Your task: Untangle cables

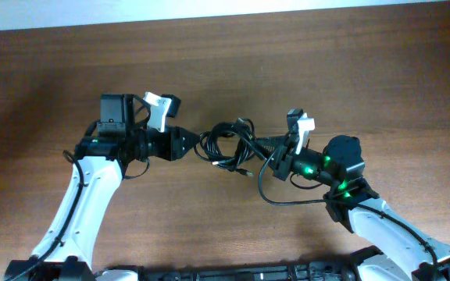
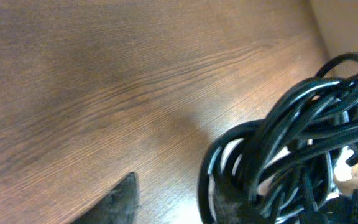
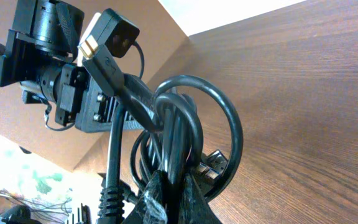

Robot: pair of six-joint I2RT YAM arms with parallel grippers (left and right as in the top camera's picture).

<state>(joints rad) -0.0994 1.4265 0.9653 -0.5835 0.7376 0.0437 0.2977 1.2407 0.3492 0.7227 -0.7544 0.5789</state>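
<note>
The right gripper (image 3: pixel 171 200) pinches several loops of the cables (image 1: pixel 230 145), a glossy black tangle at mid-table. Opposite, the left gripper (image 1: pixel 197 145) meets the tangle; whether it grips, I cannot tell. The brown wood-grain table (image 1: pixel 342 70) stretches beyond to a pale strip (image 1: pixel 209 9) past its far edge.

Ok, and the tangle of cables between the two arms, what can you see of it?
The cables are thin, glossy black cords wound into a loose, knotted coil over the middle of the wooden table. The right gripper pinches several strands at one edge. The left gripper meets the opposite edge, but its hold is unclear. A black plug with a gold-coloured tip sticks up beside the right gripper, and a small connector end pokes out of the coil's near side.
</note>
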